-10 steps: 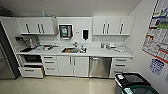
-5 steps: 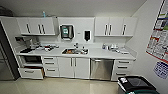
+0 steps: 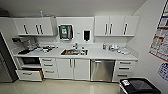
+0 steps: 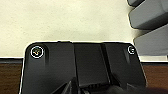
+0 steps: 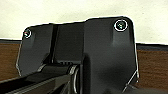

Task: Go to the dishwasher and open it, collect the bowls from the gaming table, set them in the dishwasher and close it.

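Whether either gripper's fingers are apart or together cannot be told: both wrist views are blocked by the robot's own dark plate. In the head view the white kitchen counter (image 3: 100, 53) runs wall to wall; the dishwasher (image 3: 102, 70), steel front closed, sits under it right of the sink (image 3: 74, 52). A poster (image 3: 160, 41) is cut off at the right edge, its writing unreadable. A black bin (image 3: 138, 86) is cut off below.

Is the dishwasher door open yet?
Shut. The dishwasher shows its steel front flush with the white cabinets beside it, and no racks show.
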Motion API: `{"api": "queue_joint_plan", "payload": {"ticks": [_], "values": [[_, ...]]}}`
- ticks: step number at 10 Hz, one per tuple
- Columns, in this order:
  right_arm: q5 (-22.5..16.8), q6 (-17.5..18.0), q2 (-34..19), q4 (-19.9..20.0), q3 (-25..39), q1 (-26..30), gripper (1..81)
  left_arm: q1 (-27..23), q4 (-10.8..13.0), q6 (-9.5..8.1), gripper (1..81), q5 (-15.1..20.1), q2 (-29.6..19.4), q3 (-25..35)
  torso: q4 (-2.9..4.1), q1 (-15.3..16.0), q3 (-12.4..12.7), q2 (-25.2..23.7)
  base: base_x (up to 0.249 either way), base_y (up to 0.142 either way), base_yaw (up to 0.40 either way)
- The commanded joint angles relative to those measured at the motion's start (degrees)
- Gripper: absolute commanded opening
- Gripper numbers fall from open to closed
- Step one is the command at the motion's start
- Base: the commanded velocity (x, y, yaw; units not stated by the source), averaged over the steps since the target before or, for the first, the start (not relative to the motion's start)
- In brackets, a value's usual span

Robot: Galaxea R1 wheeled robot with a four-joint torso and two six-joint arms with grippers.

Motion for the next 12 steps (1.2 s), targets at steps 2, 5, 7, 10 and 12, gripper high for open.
{"api": "queue_joint_plan", "payload": {"ticks": [2,5,7,10,12], "values": [[-2.8,0.0,0.8,0.5,0.5,2.9,81.1,-3.3,-0.1,0.16,81.1,2.7,-0.3,-0.2,0.0,0.0,0.0,0.0,0.131,0.0,0.0],[-2.8,0.0,0.8,0.5,0.5,2.9,81.1,-3.3,-0.2,0.16,81.1,2.7,-0.3,-0.2,0.0,0.0,0.0,0.0,0.131,0.0,0.0],[-2.7,0.1,0.8,0.5,0.6,2.9,81.1,-3.3,-0.1,0.16,81.1,2.7,-0.3,-0.2,0.0,0.0,0.0,0.0,0.131,0.0,0.0],[-2.7,0.3,0.8,0.5,0.5,2.9,81.1,-3.3,-0.1,0.16,81.1,2.7,-0.3,-0.2,0.0,0.0,0.0,0.0,0.131,0.0,0.0],[-2.8,0.2,0.8,0.5,0.6,2.9,81.1,-3.3,0.0,0.16,81.1,2.7,-0.2,-0.2,0.0,0.0,0.0,0.0,0.131,0.0,0.0]]}}
